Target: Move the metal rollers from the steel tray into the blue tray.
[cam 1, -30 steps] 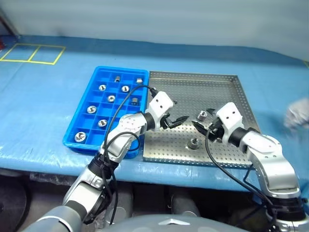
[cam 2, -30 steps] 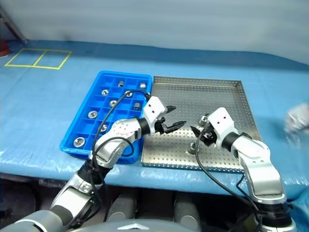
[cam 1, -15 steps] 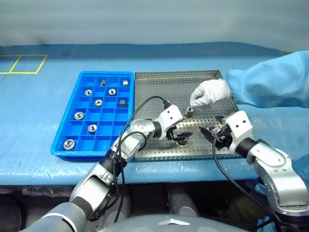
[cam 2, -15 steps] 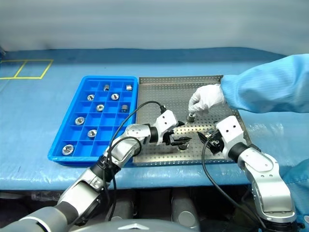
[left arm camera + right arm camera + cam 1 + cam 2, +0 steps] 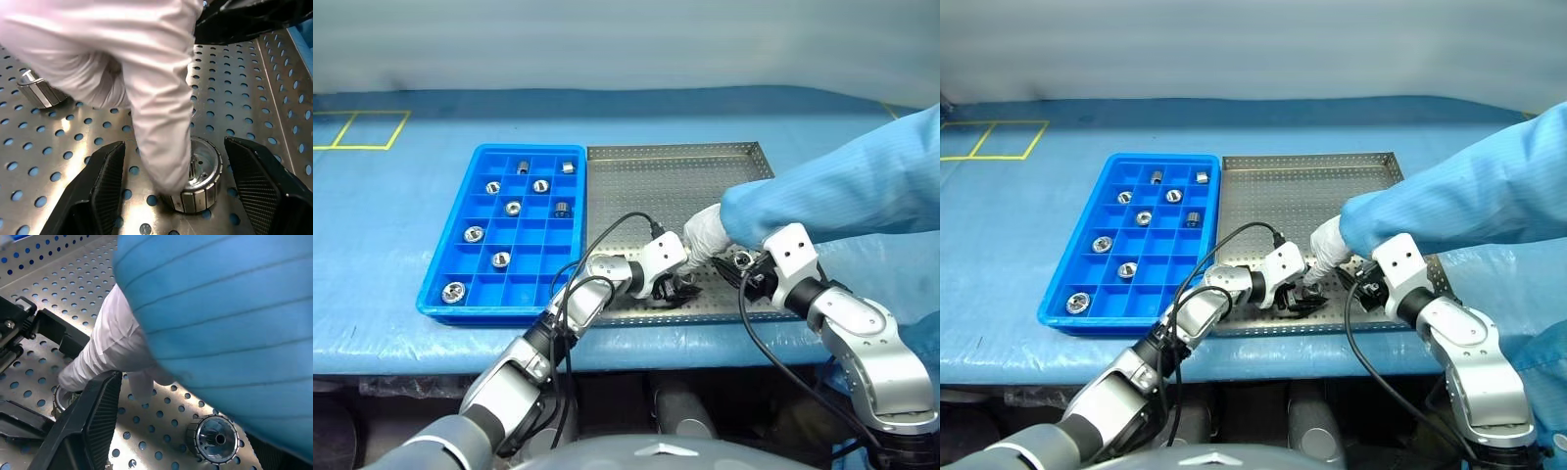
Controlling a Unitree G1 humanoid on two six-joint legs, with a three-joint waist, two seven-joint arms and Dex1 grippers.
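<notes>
I have the steel tray (image 5: 646,181) in front of me with the blue tray (image 5: 460,262) touching its left rim. The far half of the steel floor is bare, so open room lies there; the near right part is crowded.

My left gripper (image 5: 173,188) sits low over the near strip of the steel tray, fingers spread wide on either side of one metal roller (image 5: 198,183) and not closed on it. A person's gloved hand (image 5: 703,235) reaches in from the right, a fingertip pressed on that roller's top. Another roller (image 5: 41,90) stands upright just beyond the glove.

My right gripper (image 5: 736,272) hangs near the tray's near right corner, fingers apart with nothing between them, and a roller (image 5: 212,438) stands on the perforated floor just beside it. The blue sleeve (image 5: 1469,196) crosses above it, close to the right rim.

Nine rollers (image 5: 513,208) already sit in separate compartments of the blue tray.

Half a second ago the glove was farther back in the tray; it has now come nearer, between my grippers, and my left gripper has sunk lower.
</notes>
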